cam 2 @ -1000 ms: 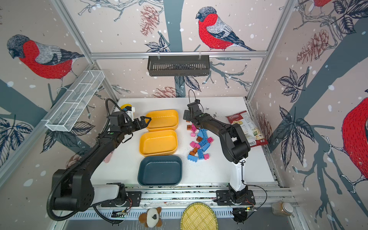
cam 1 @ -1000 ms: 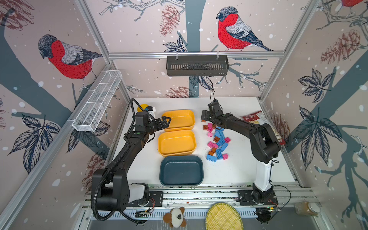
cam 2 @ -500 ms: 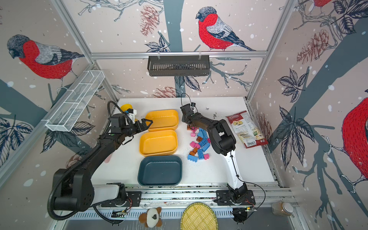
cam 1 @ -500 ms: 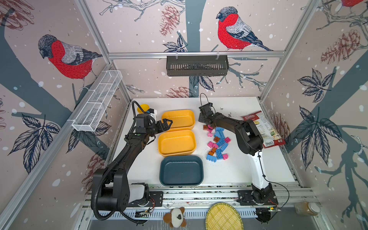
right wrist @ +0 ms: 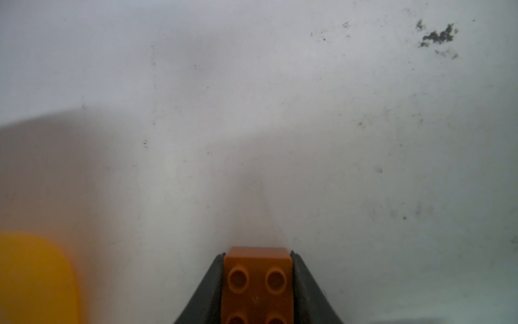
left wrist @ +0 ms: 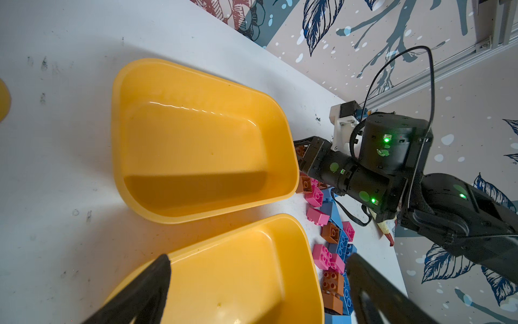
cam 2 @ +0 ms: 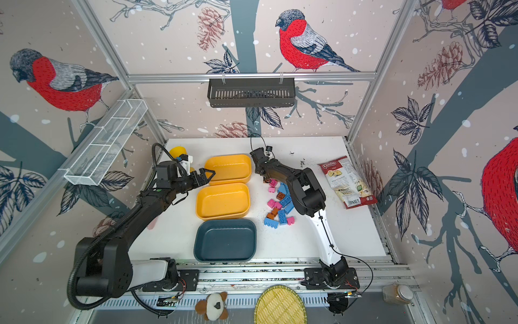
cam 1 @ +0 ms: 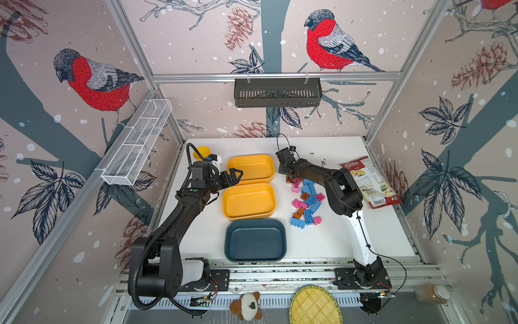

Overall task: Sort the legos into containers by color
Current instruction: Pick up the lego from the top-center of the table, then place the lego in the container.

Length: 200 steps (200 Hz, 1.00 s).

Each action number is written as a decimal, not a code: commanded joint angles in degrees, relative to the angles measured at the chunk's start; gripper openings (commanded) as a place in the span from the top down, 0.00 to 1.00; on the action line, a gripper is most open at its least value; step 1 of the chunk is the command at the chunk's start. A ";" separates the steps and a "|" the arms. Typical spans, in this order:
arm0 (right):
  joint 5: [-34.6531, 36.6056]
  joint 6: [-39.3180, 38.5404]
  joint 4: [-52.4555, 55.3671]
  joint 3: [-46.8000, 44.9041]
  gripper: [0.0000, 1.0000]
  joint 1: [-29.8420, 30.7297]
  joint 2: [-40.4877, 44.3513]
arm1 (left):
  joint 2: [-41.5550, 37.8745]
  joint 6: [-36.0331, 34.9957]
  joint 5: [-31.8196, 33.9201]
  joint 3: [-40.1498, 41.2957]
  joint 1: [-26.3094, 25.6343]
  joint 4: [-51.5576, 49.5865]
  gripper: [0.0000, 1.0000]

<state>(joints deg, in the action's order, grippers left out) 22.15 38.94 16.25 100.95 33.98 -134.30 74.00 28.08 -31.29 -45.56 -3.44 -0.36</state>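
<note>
Right gripper [right wrist: 257,255], jaws clamped on a small brown brick [right wrist: 256,280]: dark fingers [right wrist: 207,291] pressed to two opposite sides, four round studs turned toward the wrist camera. Not possible to tell whether raised off the white table [right wrist: 252,112] or resting on it. In both top views, found at the far end of the lego pile [cam 1: 307,202], just beside the right-hand wall of the far yellow tray [cam 1: 252,165]. Left gripper [cam 1: 237,176], jaws spread wide apart and gripping nothing, hanging above the left end of the line where the far yellow tray meets the middle yellow tray [cam 1: 248,200]; in its wrist view, black fingertips [left wrist: 151,280] on either side of the middle tray's bare floor. Nearest the robot bases, a dark teal tray [cam 1: 255,241], completing a straight row of three containers close together. To the right of that row, the rest of the pile: blue, pink and brown bricks scattered in a loose strip on the table, outside every tray, partly beneath the right arm. Further right, a chip bag [cam 1: 367,182] lying flat near the table edge. At the far left corner, behind the left arm, a yellow goblet [cam 1: 201,153]. Off the table at the front, a round woven tray [cam 1: 314,305] and a small plush toy [cam 1: 246,305].
</note>
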 commanded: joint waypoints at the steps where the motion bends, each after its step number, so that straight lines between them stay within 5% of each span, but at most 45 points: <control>1: 2.02 -0.57 0.80 0.45 0.68 0.14 0.13 | -0.25 -0.45 0.13 -0.09 -0.03 0.34 0.03; 54: 0.02 -7.97 -2.91 -2.96 0.71 1.73 10.03 | -0.48 -1.67 1.14 -0.92 1.14 -1.77 0.03; 105: -10.68 -15.47 -7.06 -7.69 0.71 7.59 18.76 | -2.08 -2.08 3.37 -0.49 1.90 -3.59 0.03; 178: -14.10 -16.84 -8.81 1.87 0.67 11.19 7.95 | -5.25 -2.66 4.46 0.57 2.35 -5.83 0.03; 200: -13.19 -17.55 -7.57 6.82 0.53 10.89 3.99 | -5.95 -2.93 4.47 0.80 2.43 -6.30 0.03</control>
<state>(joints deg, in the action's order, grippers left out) 8.27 22.57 8.60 103.72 44.95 -127.61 68.79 26.24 -27.03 -45.01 -1.21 -5.76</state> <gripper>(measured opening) 0.374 0.967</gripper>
